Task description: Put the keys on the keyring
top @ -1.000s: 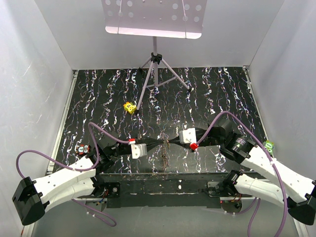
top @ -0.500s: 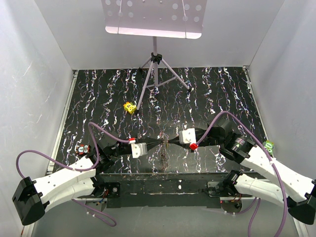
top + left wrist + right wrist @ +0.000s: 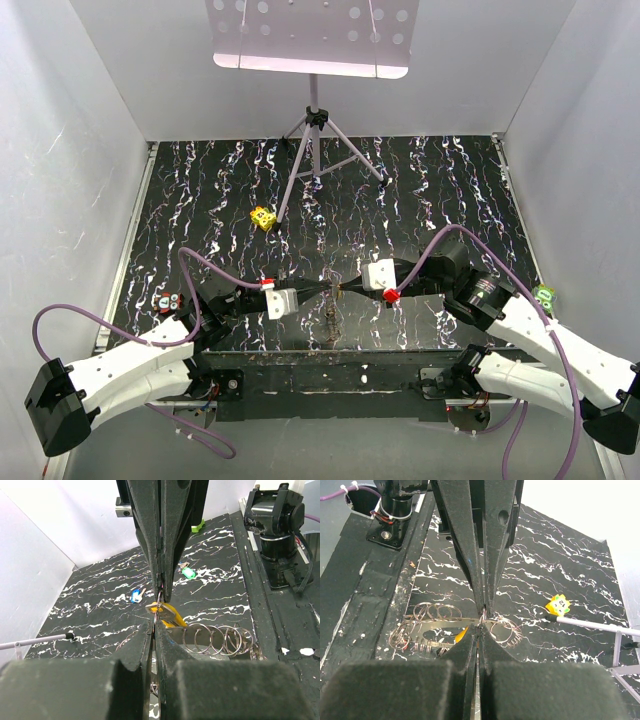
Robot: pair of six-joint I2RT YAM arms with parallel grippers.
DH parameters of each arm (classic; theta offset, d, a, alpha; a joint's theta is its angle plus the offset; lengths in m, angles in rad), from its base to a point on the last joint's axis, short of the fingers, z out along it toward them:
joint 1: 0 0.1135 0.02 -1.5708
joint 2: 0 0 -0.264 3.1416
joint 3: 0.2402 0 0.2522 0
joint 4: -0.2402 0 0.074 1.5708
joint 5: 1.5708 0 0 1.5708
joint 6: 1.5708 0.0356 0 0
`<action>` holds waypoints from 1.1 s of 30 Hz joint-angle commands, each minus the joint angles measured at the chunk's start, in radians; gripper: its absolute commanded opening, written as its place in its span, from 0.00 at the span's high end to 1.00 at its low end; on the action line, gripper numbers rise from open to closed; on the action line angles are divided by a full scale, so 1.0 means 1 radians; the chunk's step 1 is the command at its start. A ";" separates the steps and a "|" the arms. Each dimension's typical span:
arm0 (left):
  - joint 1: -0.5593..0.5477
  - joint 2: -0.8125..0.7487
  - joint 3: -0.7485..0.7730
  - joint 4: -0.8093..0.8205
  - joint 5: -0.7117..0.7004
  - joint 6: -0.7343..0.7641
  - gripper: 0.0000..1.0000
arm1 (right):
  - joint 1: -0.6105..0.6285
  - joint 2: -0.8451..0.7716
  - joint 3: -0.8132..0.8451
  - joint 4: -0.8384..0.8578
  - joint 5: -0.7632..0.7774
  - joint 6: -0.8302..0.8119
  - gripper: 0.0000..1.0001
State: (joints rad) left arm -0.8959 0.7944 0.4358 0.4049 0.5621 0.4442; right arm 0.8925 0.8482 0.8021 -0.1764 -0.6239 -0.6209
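Matte black fingers of left gripper (image 3: 154,630) and right gripper (image 3: 478,630), the latter fully closed, pinch a thin wire keyring (image 3: 159,607) at centre frame, tip to tip; a silvery orange-headed key (image 3: 169,616) hangs there.

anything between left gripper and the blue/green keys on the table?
Yes: the right gripper, shut, meets the left gripper tip to tip at a wire ring. The blue key and green key lie beyond it, either side.
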 commanded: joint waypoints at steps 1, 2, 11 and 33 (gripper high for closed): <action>-0.005 -0.035 0.021 0.089 0.010 -0.002 1.00 | 0.011 0.014 -0.014 0.034 0.010 0.024 0.99; -0.003 -0.035 0.021 0.091 0.013 -0.001 1.00 | 0.011 0.012 -0.014 0.035 0.012 0.029 0.99; -0.003 -0.037 0.020 0.092 0.021 -0.001 1.00 | 0.011 0.018 -0.014 0.043 0.029 0.053 0.99; -0.005 -0.037 0.021 0.074 0.033 0.013 1.00 | 0.000 0.018 -0.004 0.037 0.012 0.081 0.99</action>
State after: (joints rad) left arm -0.8940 0.7872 0.4358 0.4049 0.5606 0.4458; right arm 0.8925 0.8642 0.8021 -0.1612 -0.6052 -0.5522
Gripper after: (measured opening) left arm 0.018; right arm 0.022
